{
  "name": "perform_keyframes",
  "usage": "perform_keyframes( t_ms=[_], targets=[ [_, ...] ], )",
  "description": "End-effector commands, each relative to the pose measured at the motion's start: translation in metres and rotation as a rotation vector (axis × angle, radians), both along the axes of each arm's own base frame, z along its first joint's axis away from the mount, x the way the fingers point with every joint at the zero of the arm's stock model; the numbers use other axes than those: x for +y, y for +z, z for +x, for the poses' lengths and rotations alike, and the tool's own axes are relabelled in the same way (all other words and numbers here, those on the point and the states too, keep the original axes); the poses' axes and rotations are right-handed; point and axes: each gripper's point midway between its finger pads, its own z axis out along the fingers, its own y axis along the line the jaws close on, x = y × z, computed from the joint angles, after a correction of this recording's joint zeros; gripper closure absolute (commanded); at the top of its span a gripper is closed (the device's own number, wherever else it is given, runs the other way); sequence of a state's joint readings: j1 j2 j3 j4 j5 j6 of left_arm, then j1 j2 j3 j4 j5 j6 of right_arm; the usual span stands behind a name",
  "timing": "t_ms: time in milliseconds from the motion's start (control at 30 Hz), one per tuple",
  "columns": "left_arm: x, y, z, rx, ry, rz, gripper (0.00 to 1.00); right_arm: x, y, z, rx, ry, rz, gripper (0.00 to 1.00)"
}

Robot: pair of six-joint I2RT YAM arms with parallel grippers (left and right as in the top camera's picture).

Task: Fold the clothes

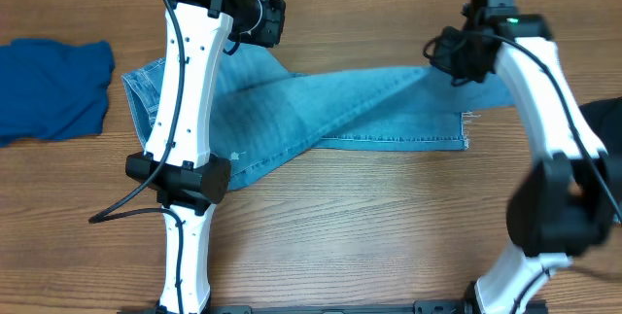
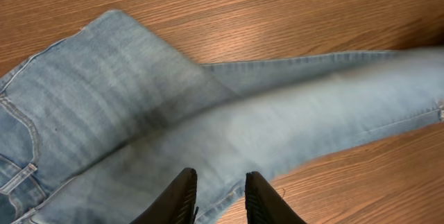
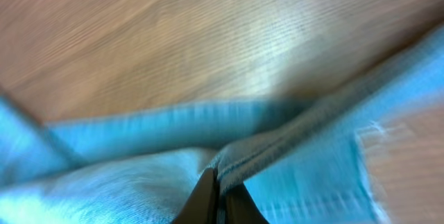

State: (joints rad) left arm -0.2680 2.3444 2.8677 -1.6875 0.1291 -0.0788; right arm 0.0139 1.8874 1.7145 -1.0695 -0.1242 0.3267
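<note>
Pale jeans partly lifted off wood table, waistband end at the left under the left arm, legs out to the right, one crossing over the other. Frayed hem of the nearer leg at jeans' right end. At jeans' far right corner, right gripper: in the wrist view, fingers pressed together, pinching a stitched fold of denim, cloth drawn up to the tips. Over jeans' far edge, near the seat, left gripper: in the wrist view, fingers a little apart, denim showing through the gap below; nothing seen clamped between them, contact with cloth not clear. Same view: pocket stitching and a belt loop at lower left, legs running off to the right, far end blurred. Left of jeans, close to the waistband, royal-blue garment, crumpled, partly out of frame. Right of jeans, beyond the right arm, dark shape at the picture edge, too hidden to name.
</note>
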Motion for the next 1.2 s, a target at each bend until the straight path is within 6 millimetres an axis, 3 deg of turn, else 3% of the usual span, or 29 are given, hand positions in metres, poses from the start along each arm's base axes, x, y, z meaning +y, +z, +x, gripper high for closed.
perform_keyframes(
  t_ms=[0, 100, 267, 433, 567, 767, 1000, 1033, 1100, 1167],
  targets=[
    [0.002, 0.019, -0.004, -0.043, 0.015, -0.013, 0.73, -0.004, 0.019, -0.039, 0.060, 0.113, -0.063, 0.96],
    [0.002, 0.019, -0.004, -0.043, 0.015, -0.013, 0.72, 0.000, 0.008, -0.083, 0.235, 0.178, -0.067, 0.96],
    [0.001, 0.019, -0.004, -0.042, 0.013, -0.018, 0.71, 0.006, 0.001, -0.116, 0.365, 0.230, -0.068, 0.96],
    [0.001, 0.024, -0.006, -0.053, 0.008, -0.020, 0.70, 0.005, 0.003, -0.137, 0.444, 0.245, -0.076, 0.96],
    [0.009, 0.043, -0.011, -0.107, 0.010, 0.003, 0.68, 0.004, 0.008, -0.148, 0.472, 0.264, -0.076, 0.96],
    [0.024, 0.095, -0.033, -0.232, 0.036, 0.012, 0.63, 0.004, 0.024, -0.161, 0.461, 0.282, -0.078, 0.95],
    [0.032, 0.149, -0.066, -0.360, 0.041, -0.026, 0.60, 0.011, 0.065, -0.168, 0.278, 0.257, -0.048, 0.95],
    [0.033, 0.154, -0.069, -0.371, 0.041, -0.029, 0.60, 0.011, 0.070, -0.166, 0.248, 0.245, -0.048, 0.92],
    [0.035, 0.161, -0.074, -0.388, 0.042, -0.034, 0.59, 0.011, 0.079, -0.162, 0.187, 0.224, -0.047, 0.74],
    [0.036, 0.165, -0.078, -0.399, 0.042, -0.037, 0.59, 0.012, 0.085, -0.160, 0.151, 0.205, -0.043, 0.64]
  ],
)
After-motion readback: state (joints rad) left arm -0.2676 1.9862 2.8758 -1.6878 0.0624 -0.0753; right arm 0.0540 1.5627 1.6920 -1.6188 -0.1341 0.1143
